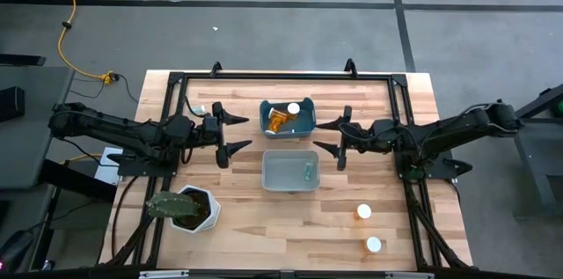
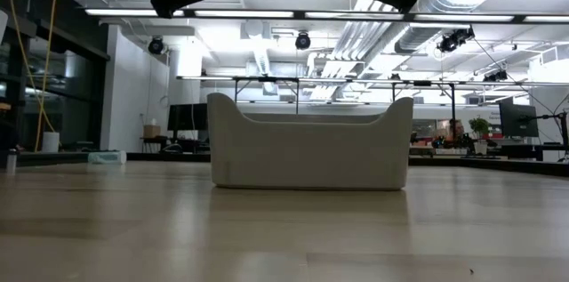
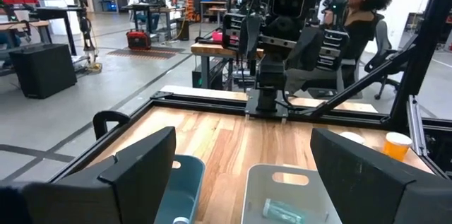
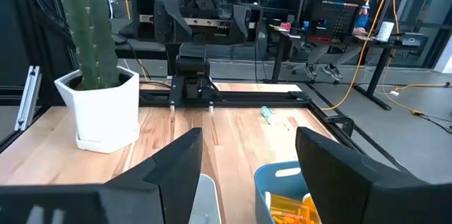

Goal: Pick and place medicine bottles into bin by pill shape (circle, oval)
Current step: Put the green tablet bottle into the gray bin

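Two orange medicine bottles with white caps stand on the table at the near right, one (image 1: 363,212) behind the other (image 1: 374,245); one also shows in the left wrist view (image 3: 397,145). A blue bin (image 1: 303,121) holds orange bottles (image 1: 279,121). A grey-white bin (image 1: 268,173) in front of it holds one greenish bottle (image 1: 308,171), which also shows in the left wrist view (image 3: 282,210). My left gripper (image 1: 242,132) hangs open left of the bins. My right gripper (image 1: 317,135) hangs open to their right. Both are empty and above the table.
A white hexagonal pot with a cactus (image 1: 189,209) stands at the near left. A small greenish object (image 4: 267,114) lies on the table near the left arm's base. A black frame (image 1: 290,75) runs along the table's edges. A seated person (image 3: 360,5) is beyond the table.
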{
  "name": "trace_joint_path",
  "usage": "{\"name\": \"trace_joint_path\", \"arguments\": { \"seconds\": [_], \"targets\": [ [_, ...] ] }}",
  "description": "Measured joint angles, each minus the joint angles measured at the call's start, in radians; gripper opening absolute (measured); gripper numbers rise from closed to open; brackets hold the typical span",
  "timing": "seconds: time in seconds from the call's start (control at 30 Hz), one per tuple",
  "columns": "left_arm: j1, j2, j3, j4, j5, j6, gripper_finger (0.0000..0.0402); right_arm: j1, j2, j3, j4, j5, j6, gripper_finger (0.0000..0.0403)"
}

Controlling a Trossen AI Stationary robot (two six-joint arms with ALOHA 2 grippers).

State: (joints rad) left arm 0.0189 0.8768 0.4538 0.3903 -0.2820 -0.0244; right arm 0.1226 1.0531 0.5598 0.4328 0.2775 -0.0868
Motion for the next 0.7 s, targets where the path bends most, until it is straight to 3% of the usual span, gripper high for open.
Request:
{"name": "trace_joint_path", "arguments": {
  "seconds": [0.07,0.17,0.3,0.4,0.57,0.7],
  "targets": [
    [0.0,0.0,0.0,-0.012,-0.054,-0.03,0.0319,0.0,0.0,0.0,0.0,0.0,0.0,0.0222],
    [0.011,0.002,0.003,-0.09,-0.221,-0.075,0.0319,0.0,0.0,0.0,0.0,0.0,0.0,0.0222],
    [0.109,0.026,0.084,-0.435,-0.364,-0.241,0.0319,0.0,0.0,0.0,0.0,0.0,0.0,0.0222],
    [0.24,0.087,0.159,-0.719,-0.329,-0.331,0.0318,0.0,0.0,0.0,0.0,0.0,0.0,0.0222],
    [0.5,0.221,0.278,-1.121,-0.163,-0.365,0.0309,0.0,0.0,0.0,0.0,0.0,0.0,0.0222],
    [0.666,0.323,0.304,-1.235,-0.099,-0.313,0.0301,0.0,0.0,0.0,-0.003,0.0,0.0,0.0222]
  ]
}}
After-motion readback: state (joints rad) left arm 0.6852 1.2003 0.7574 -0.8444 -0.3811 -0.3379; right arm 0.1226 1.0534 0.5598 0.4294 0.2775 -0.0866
